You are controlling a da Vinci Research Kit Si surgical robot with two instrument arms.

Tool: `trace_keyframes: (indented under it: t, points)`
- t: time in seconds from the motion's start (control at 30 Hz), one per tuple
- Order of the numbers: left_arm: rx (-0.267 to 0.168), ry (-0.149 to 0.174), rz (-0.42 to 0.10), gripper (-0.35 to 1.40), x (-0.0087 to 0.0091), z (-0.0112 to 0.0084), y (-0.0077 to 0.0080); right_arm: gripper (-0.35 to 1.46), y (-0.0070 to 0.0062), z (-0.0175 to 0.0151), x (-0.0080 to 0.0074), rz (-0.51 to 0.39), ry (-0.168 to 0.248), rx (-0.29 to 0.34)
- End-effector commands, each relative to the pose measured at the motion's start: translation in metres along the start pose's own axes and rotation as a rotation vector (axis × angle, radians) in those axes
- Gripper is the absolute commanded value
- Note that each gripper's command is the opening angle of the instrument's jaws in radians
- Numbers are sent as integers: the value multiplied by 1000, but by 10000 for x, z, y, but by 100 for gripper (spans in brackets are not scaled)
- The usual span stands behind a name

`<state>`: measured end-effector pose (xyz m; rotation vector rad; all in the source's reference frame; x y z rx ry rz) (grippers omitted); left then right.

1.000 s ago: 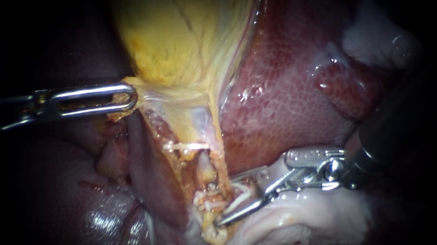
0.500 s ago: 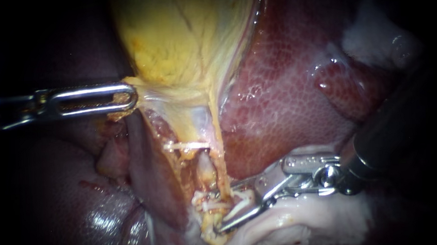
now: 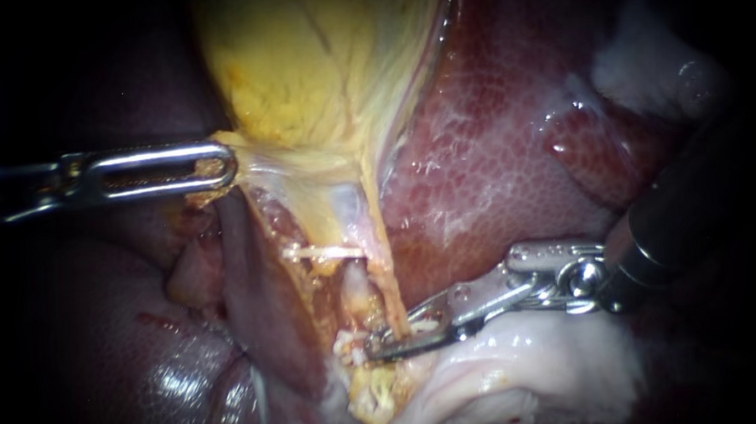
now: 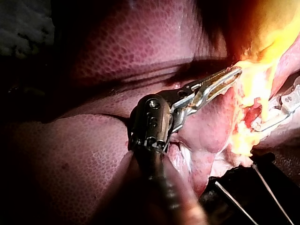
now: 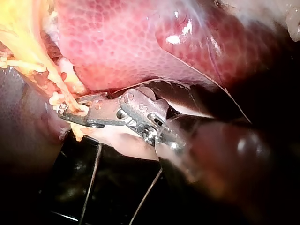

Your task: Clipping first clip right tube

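Note:
The yellow gallbladder [image 3: 306, 72] hangs at the top centre, and my left instrument [image 3: 221, 167] has its slotted jaws shut on the tissue at its neck, holding it leftward; the left wrist view shows the same grip [image 4: 232, 75]. A thin yellow strand, the right tube [image 3: 385, 266], runs down from the neck. My right instrument [image 3: 383, 346] reaches it from the right, and its jaws are still open around the tube's lower end. The right wrist view shows the strand between those jaws [image 5: 65, 115], not yet pinched.
Red liver [image 3: 493, 149] fills the right side behind the tube. A white clip [image 3: 321, 253] lies across the tissue left of the tube, above a stubby pale tube [image 3: 356, 292]. Pale tissue [image 3: 526, 374] sits under the right instrument's shaft.
The right instrument's jaws, open around the tube's lower end a second ago, have moved up and are still open around it, and its wrist has shifted slightly right. The left instrument has not moved.

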<state>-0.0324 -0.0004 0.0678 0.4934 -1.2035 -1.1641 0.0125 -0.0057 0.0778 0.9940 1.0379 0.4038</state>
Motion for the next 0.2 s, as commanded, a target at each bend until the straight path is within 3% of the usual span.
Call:
trace_keyframes:
  t: [0.03,0.2]
  points:
    - [1,0,0,-35,0,0,0,-35,0,0,0,0,0,0]
    - [1,0,0,-35,0,0,0,-35,1,0,-1,5,0,0]
